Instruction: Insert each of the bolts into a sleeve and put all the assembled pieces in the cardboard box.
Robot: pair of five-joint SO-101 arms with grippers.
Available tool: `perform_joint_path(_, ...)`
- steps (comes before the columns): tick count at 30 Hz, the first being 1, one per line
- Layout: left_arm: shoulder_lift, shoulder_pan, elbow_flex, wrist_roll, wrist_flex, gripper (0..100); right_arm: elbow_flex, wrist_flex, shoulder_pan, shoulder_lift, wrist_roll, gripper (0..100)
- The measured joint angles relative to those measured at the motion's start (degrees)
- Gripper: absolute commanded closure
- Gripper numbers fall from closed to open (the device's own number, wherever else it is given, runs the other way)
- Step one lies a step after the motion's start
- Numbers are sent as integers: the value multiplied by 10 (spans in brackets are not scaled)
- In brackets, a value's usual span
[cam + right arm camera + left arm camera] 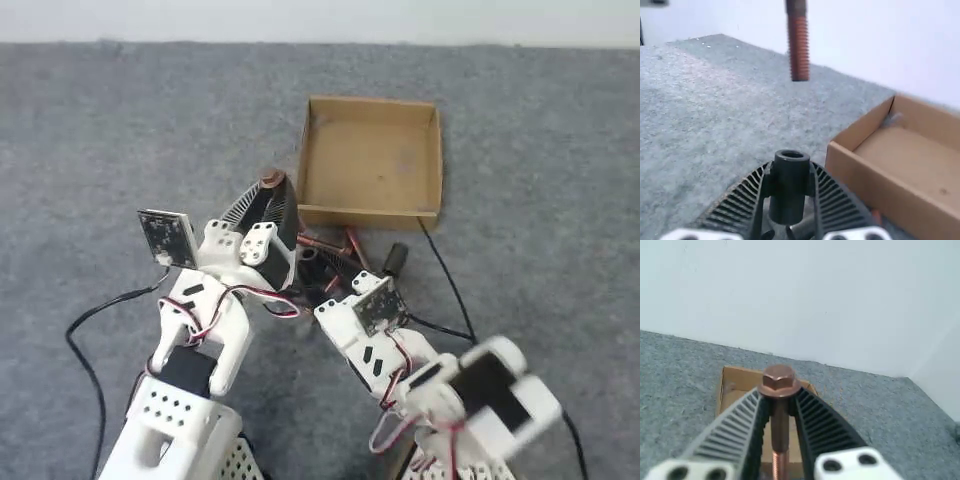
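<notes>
Left jaws clamp bolt [779,382]; right jaws clamp upright sleeve [788,186]; gap between them; cardboard box [865,170] near.

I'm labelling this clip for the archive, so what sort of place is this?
Probably a robotics test bench indoors: a grey carpet-like tabletop against a plain white wall, with a cardboard box, a copper-coloured bolt and a black sleeve.

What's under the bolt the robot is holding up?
A black sleeve, upright in the right gripper, its open end below the tip of the bolt, not touching. Its inside is too dark to see.
</notes>
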Motion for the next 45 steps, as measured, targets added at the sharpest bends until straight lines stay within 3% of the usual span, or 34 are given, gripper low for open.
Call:
perform_joint_path(5,0,0,0,0,0,988,-9,-156,0,122,23,992)
perform_joint_path(9,0,0,3,0,0,988,-4,-205,0,135,31,992)
perform_joint_path(35,-4,8,45,-3,-1,988,24,-198,-1,81,20,992)
perform_joint_path(41,-4,24,49,-28,-1,988,25,-162,-29,81,19,992)
perform_joint_path(45,-4,26,82,-47,-51,988,25,-162,-29,81,19,992)
